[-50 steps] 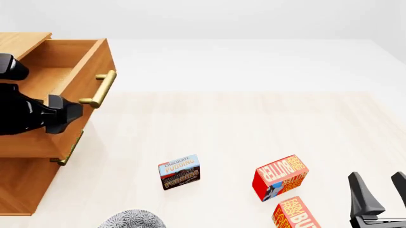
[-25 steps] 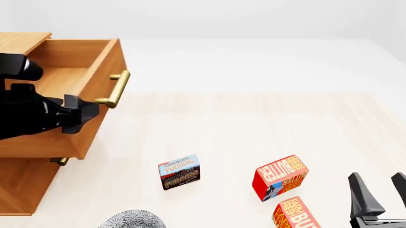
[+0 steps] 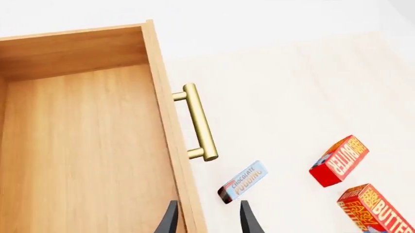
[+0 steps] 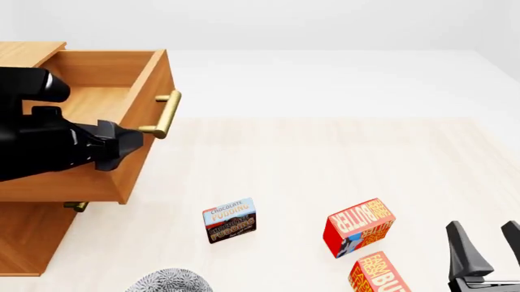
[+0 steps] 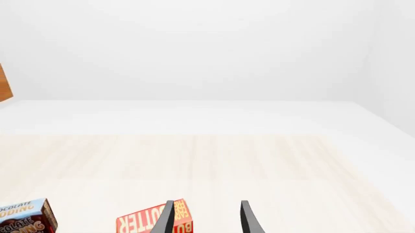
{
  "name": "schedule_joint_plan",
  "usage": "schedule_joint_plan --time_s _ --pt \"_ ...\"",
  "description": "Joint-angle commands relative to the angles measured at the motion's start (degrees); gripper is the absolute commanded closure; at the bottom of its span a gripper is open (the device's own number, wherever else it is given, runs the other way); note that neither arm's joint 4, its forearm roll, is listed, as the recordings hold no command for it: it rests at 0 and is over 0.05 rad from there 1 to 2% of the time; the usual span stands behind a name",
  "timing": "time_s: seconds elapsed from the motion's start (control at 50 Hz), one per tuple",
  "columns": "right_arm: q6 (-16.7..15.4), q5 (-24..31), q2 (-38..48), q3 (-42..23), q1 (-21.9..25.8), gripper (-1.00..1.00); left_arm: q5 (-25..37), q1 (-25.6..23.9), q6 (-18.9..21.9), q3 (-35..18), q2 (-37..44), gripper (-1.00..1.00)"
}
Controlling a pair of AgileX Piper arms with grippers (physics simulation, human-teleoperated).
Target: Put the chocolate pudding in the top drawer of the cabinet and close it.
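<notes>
The small chocolate pudding box (image 4: 230, 220), light blue on top and dark brown below, is seen standing on the pale wooden table (image 4: 325, 164), out in the open and well clear of the light brown wooden cabinet (image 4: 24, 243). Just to its right, two red-orange butter boxes (image 4: 358, 227) are parked, the nearer one cut off by the frame edge. The top drawer (image 4: 122, 121) is pulled out, with its brass bar handle (image 4: 165, 114) facing the table.

The left gripper (image 3: 206, 218) is held at the drawer's front panel, its bulky black arm stretched across the drawer from the left. In the front view the fingers (image 3: 167, 221) are hidden behind the arm body; the left wrist view shows them apart, straddling the drawer's front wall, one tip inside and one outside. Actual contact can't be made out.

The right gripper (image 4: 488, 243) is parked low at the near right corner, fingers spread and pointing up, nothing between them. Its wrist view catches only slivers of the pudding and a butter box.

A grey patterned rounded thing (image 4: 169, 281) is cropped at the bottom edge and can't be identified.
</notes>
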Motion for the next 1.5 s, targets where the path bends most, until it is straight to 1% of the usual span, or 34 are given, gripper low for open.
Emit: schedule_joint_plan --time_s 0.02,0.12,0.4,0.84,0.94,1.0,1.08,1.22,1.26,1.28,1.36,1.38,1.5 --pt "0.0 -0.1 0.1 0.0 0.0 -1.0 0.5 -1.3 -2.1 4.4 4.3 -1.0" --pt "0.0 -0.1 0.1 0.0 0.0 -1.0 0.2 -2.9 -3.7 4.4 4.9 -1.0" --pt "0.0 -0.1 0.0 0.1 0.0 -1.0 -0.3 -6.2 -4.9 3.7 5.9 -1.0" --pt "0.0 -0.2 0.1 0.1 0.0 -1.0 -1.4 -8.4 -6.7 4.3 6.6 -1.0" --pt "0.0 -0.2 0.1 0.1 0.0 -1.0 -1.4 -8.5 -6.7 4.2 6.6 -1.0" --pt "0.0 -0.3 0.1 0.1 0.0 -1.0 -1.0 -7.6 -5.9 3.9 6.3 -1.0" --pt "0.0 -0.3 0.1 0.1 0.0 -1.0 0.3 -6.2 -4.6 2.2 5.0 -1.0" --pt "0.0 -0.3 0.2 0.1 0.0 -1.0 1.7 -5.5 -4.0 -0.1 4.1 -1.0" --pt "0.0 -0.2 0.1 0.1 0.0 -1.0 2.7 -5.2 -3.6 -1.6 3.6 -1.0" --pt "0.0 -0.2 0.2 0.1 0.0 -1.0 3.4 -4.7 -2.2 -2.8 3.2 -1.0" --pt "0.0 -0.3 0.2 0.1 0.0 -1.0 6.3 -3.2 -0.3 -7.7 3.0 -1.0" --pt "0.0 -0.3 0.2 0.1 0.0 -1.0 6.3 -3.2 -0.3 -7.7 3.0 -1.0" --pt "0.0 -0.3 0.2 0.1 0.0 -1.0 9.0 -3.9 0.7 -11.8 2.8 -1.0"
